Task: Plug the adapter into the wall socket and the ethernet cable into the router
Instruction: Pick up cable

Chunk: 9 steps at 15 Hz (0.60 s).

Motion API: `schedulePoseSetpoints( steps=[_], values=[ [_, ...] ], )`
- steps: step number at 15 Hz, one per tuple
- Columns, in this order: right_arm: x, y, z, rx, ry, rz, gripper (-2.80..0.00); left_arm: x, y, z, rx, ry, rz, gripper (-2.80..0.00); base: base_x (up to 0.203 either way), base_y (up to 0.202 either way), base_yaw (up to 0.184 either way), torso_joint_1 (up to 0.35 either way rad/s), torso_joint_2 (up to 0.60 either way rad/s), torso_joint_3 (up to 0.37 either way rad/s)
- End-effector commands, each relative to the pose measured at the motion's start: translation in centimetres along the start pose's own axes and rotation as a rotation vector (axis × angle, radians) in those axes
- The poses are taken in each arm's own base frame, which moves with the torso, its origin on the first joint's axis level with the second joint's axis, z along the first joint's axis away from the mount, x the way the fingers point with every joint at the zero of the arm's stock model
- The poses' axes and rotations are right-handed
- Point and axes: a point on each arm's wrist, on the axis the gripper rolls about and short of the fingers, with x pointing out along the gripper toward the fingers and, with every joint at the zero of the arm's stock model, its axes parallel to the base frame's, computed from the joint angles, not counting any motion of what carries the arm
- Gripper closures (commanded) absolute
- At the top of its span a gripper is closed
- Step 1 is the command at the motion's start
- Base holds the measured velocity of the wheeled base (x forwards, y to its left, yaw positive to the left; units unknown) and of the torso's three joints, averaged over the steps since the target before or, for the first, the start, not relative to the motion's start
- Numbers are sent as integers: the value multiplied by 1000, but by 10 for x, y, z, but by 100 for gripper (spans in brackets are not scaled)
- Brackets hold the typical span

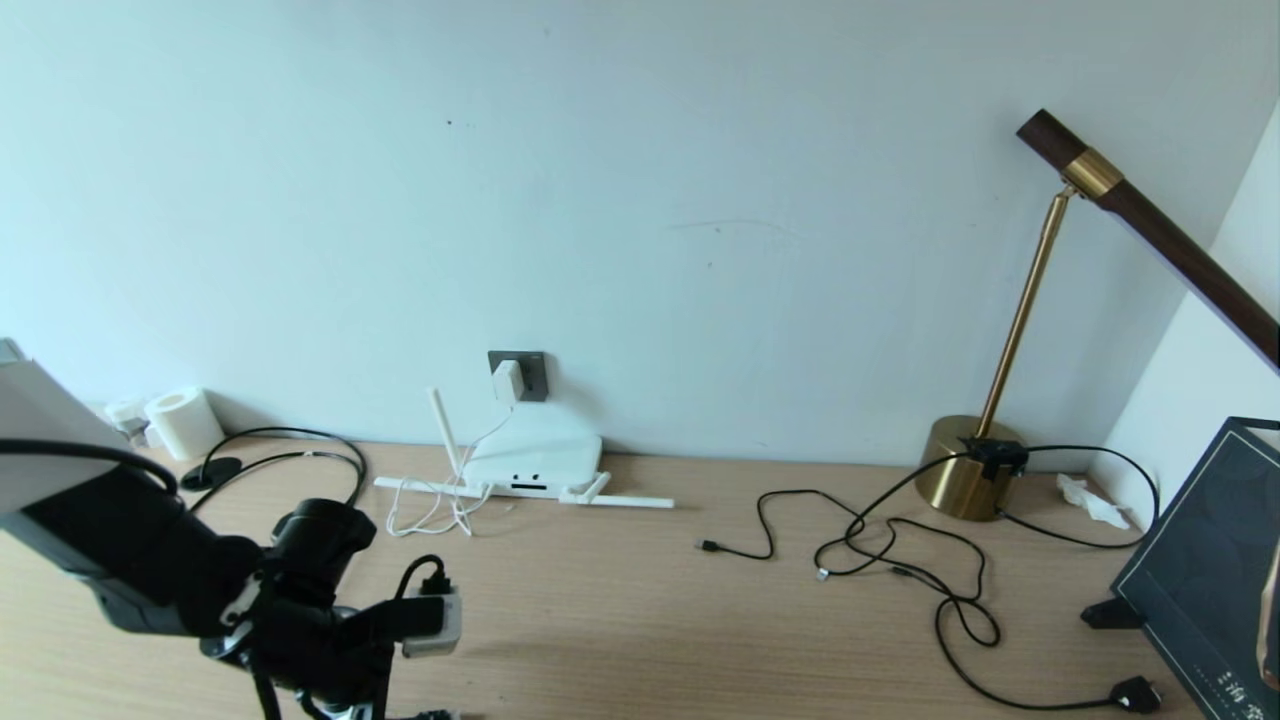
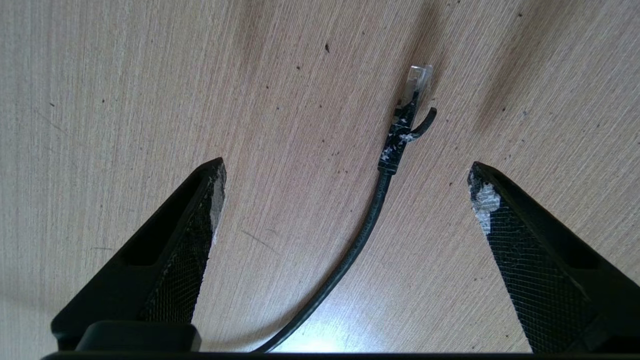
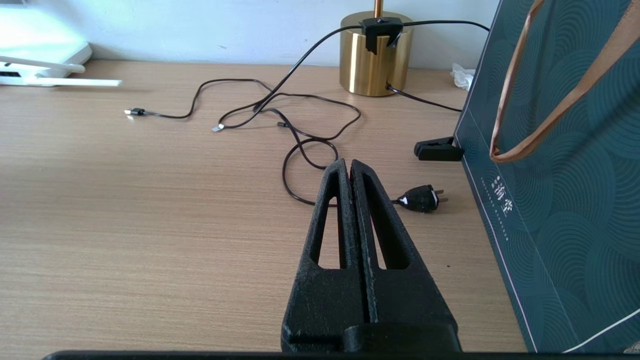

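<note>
While mesh-faced left pincer [image 2: 345,195] spreads wide, black ethernet cable [image 2: 350,250] curves across grained wood; right pincer [image 3: 350,167] pressed together.

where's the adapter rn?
Head view: adapter sits plugged into the wall socket, just above the router, left of centre.

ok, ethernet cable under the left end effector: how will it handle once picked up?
Likely floppy: the ethernet cable lies in a loose curve on the desk, so the tail should trail. Its clear connector looks rigid but small, with a thin clip that may snag. Probably light for the open left end effector.
</note>
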Motion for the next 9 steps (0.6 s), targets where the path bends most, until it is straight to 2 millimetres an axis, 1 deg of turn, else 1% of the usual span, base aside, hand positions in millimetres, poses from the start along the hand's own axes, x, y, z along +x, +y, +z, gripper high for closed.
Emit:
schedulePoseSetpoints(
  steps=[1,9],
  values=[
    [0,0,0,0,0,0,0,3,0,0,7,1,-11,-280,0,0,0,0,0,0],
    [0,0,0,0,0,0,0,8,-1,1,8,4,-28,-280,0,0,0,0,0,0]
  ],
)
